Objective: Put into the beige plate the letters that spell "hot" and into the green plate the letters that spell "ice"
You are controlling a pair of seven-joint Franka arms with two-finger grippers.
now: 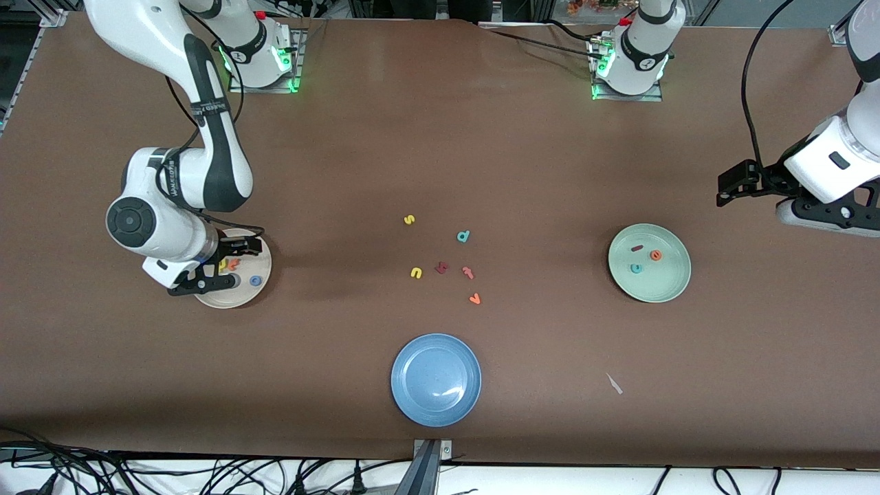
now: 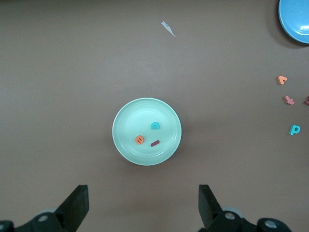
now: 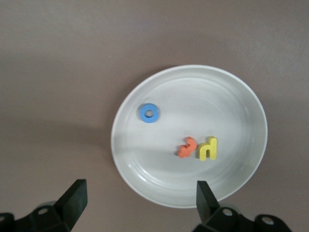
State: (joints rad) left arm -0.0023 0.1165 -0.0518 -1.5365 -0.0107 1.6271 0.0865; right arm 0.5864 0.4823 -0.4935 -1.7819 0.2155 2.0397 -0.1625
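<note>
- Nearest the front camera lies the blue plate (image 1: pixel 436 379), bare, with a small pale scrap (image 1: pixel 614 383) on the desk (image 1: pixel 440 137) toward the left arm's end; neither belongs to the task.
- Farther in, mid-desk, sit the leftover letters: orange "v" (image 1: pixel 474 298), pinkish "t" (image 1: pixel 468 272), a dark red piece (image 1: pixel 441 267), yellow "u" (image 1: pixel 416 273), teal "d" (image 1: pixel 463 236) and yellow "s" (image 1: pixel 409 220), all well apart from both grippers.
- The right gripper (image 3: pixel 137 203) hangs over the beige plate (image 1: pixel 256 295), fingers spread and released, holding nothing.
- Directly beneath it, inside that plate, lie the yellow "h" (image 3: pixel 208 148) touching the orange "t" (image 3: pixel 187 147), and the blue "o" (image 3: pixel 149 113) a little apart from them.
- The green plate (image 2: pixel 125 145) holds the dark red "i" (image 2: pixel 155 143), teal "c" (image 2: pixel 155 125) and orange "e" (image 2: pixel 139 139).
- The left gripper (image 2: pixel 144 205) waits, open and empty, over bare desk beside the green plate, toward the desk's end.
- Judged from this, both words are sorted; the right gripper needs only to rise straight up, with open room above and the plate rim well below its fingers.
</note>
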